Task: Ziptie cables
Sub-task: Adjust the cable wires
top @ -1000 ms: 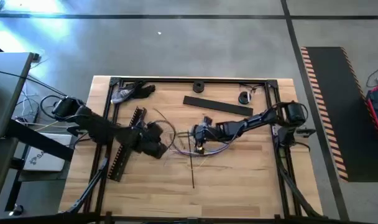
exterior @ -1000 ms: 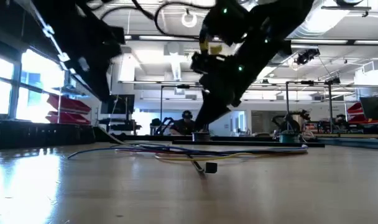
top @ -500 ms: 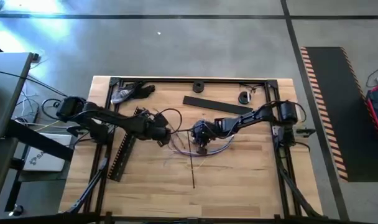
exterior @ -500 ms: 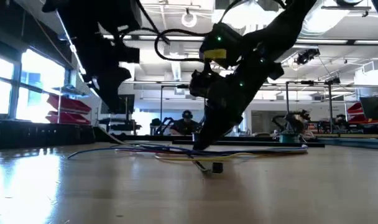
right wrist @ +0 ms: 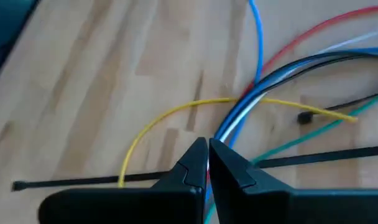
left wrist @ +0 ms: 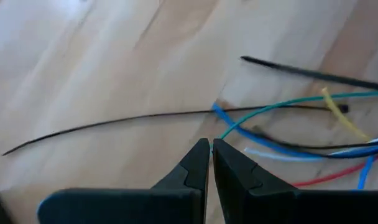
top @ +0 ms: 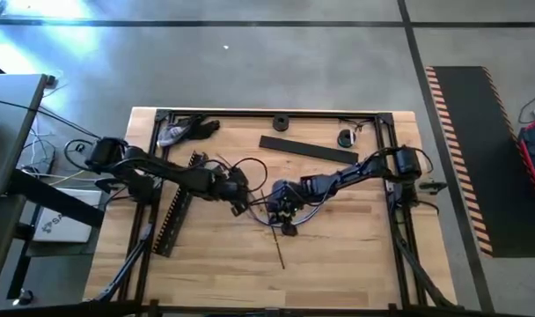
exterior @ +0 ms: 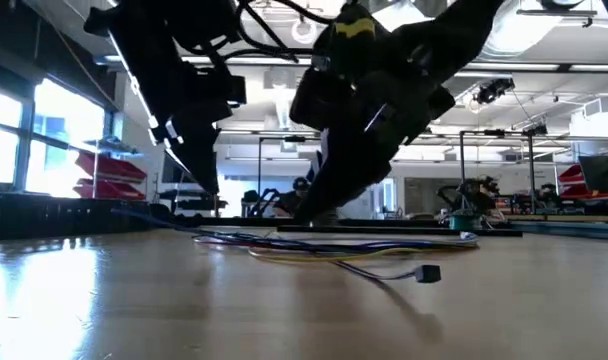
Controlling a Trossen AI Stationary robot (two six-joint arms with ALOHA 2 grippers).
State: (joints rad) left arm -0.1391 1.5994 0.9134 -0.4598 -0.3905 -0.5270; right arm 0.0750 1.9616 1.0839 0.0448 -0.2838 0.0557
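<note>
The cables (top: pixel 259 208) are thin coloured strands, blue, white, red, green and yellow, lying loose on the wooden table at its middle (exterior: pixel 334 244). My right gripper (right wrist: pixel 207 147) is shut at the bundle, coming from the table's right (top: pixel 282 211). My left gripper (left wrist: pixel 210 145) is shut just left of the cables' ends (top: pixel 242 199) and touches nothing I can see. A thin black zip tie (top: pixel 276 247) lies on the near side, its head (exterior: pixel 429 272) raised off the table. Another zip tie (left wrist: pixel 108 124) lies flat beside the cables. My right gripper is shut where the blue, white and black strands (right wrist: pixel 231 126) run in between its fingertips. The tips themselves hide the exact place of contact. The fingers slant down from the table's right. The strands lie slack on the table beyond the tips.
A long black slotted strip (top: pixel 174 217) lies at the left under my left arm. A flat black bar (top: pixel 307 150) and two small black round parts (top: pixel 281 123) (top: pixel 345 138) sit at the far side. The black frame rail (top: pixel 267 113) borders the table.
My left gripper has swung from the slotted strip toward the table's right and now stands at the cables. My right gripper has gone a little toward the near edge. The near zip tie has turned and slid, its head end moving sideways, and the cables have drawn closer together.
</note>
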